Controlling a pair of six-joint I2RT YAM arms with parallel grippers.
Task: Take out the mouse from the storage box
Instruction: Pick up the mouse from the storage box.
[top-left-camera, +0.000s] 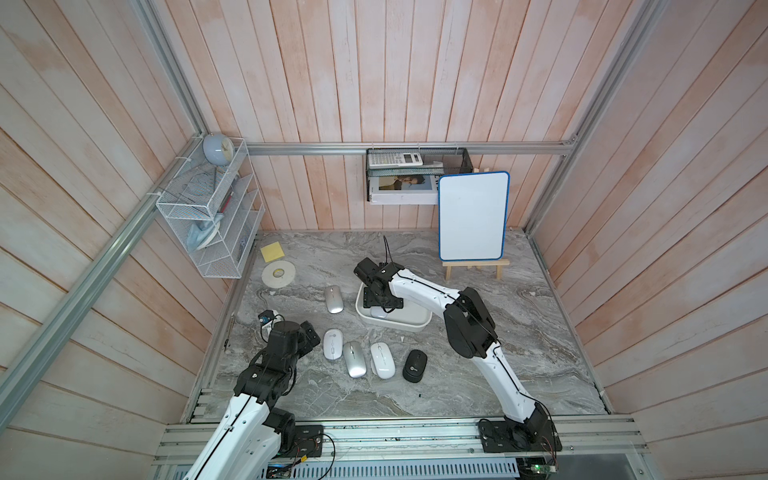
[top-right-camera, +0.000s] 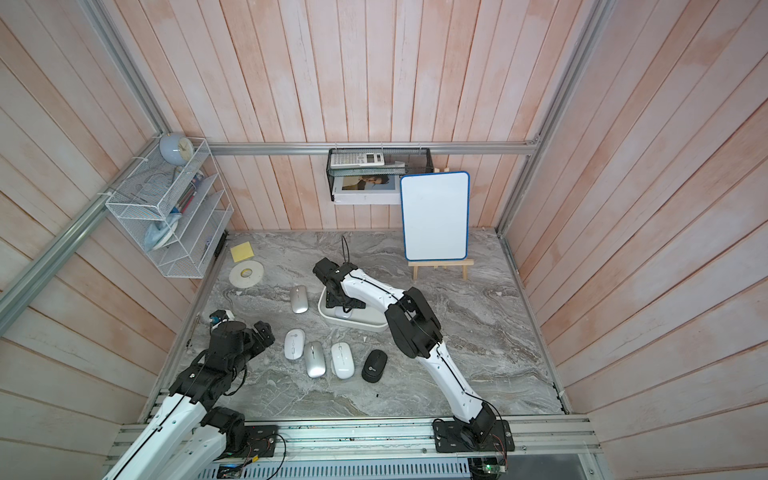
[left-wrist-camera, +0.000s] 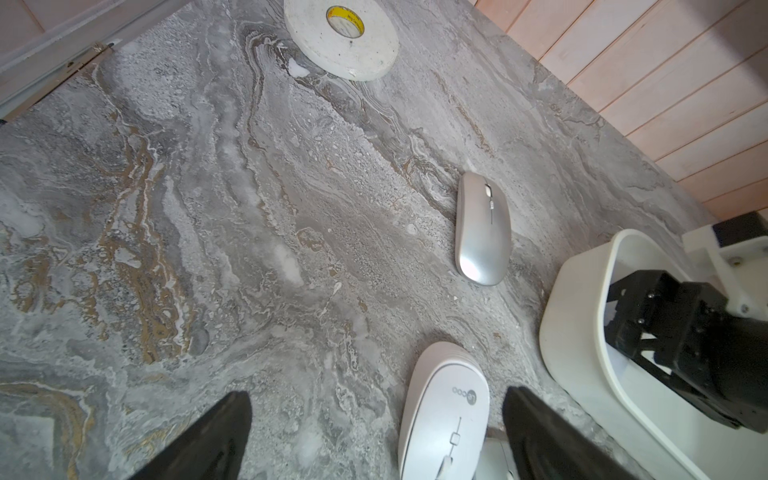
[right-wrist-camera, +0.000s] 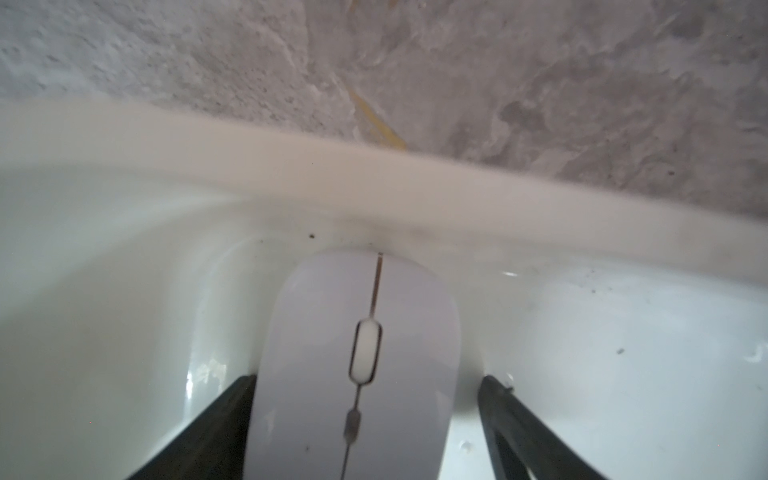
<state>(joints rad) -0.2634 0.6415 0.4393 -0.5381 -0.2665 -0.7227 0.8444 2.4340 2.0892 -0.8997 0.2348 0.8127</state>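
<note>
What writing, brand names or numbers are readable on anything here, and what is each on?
"Lecoo": logo on the white mouse, upside down in the left wrist view.
Tape roll: print on its yellow core label, too small to read.
Black mouse: round white logo, unreadable.
Calculator: key markings too small.
Whiteboard: blank.

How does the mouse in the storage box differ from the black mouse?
The mouse in the storage box is white and slim; the black mouse looks shorter and rounder. The white one lies in the box, straddled by the open right gripper; the black mouse lies on the table, no gripper near. Both lie flat, top side up.
</note>
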